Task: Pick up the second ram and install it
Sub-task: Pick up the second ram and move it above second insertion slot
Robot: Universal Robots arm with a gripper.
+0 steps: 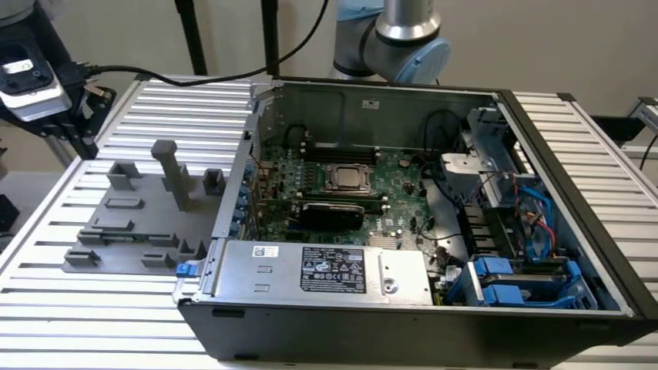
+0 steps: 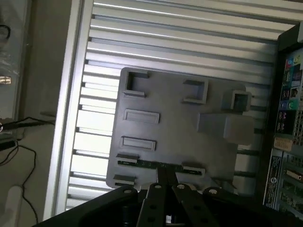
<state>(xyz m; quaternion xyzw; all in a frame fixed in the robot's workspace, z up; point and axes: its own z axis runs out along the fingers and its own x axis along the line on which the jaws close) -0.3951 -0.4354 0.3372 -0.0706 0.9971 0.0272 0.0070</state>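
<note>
Brackets at either end of the grey holder plate [image 2: 180, 137] keep the second ram [image 2: 151, 163] standing on its edge, we judge so that its thin back is offered to a pinch from above. Our tool [image 2: 163, 178] hangs above the plate, jaws closed on nothing, its tips lined up across the stick's middle yet apart from it. Beside the plate on the slatted bench [image 2: 189, 28] the computer case [image 1: 411, 316] lies open side up, which leaves the motherboard [image 1: 396, 193] and its slots facing the arm.
</note>
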